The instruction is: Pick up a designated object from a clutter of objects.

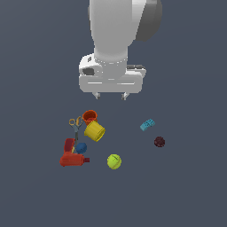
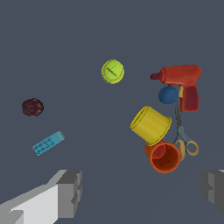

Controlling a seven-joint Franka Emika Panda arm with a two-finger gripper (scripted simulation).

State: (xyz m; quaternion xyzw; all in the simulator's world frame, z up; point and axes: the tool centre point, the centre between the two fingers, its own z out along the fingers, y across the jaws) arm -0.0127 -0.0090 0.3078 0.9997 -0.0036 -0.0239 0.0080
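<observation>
**Cyan studded block — handling notes and view comparison**

Cyan plastic by the look of it: the block is a small, flat, rectangular toy brick with rows of studs on its upper face. It lies on the dark desk on the exterior view's right, well apart from the main cluster, with only the maroon ball near it.

Handling, as a judgement: light, rigid, not fragile. The smooth long sides may be a little slippery, and the piece sits low, so the fingers would need to come close to the desk. Best hold — across the short width, pads on the two long side faces, tool turned to match the block's diagonal lie.

Tool: open, empty, fingers spread wide, hanging above the desk and not over the block; it stands nearer the orange cup.

Other items, grouped on the exterior view's left: yellow cup on its side touching the orange cup, scissors, red drill, blue ball against the drill; green ball apart.

Views: the wrist view resolves the stud rows on the block and shows both finger pads with a wide gap. The exterior view alone shows the tool's height and the arm.
</observation>
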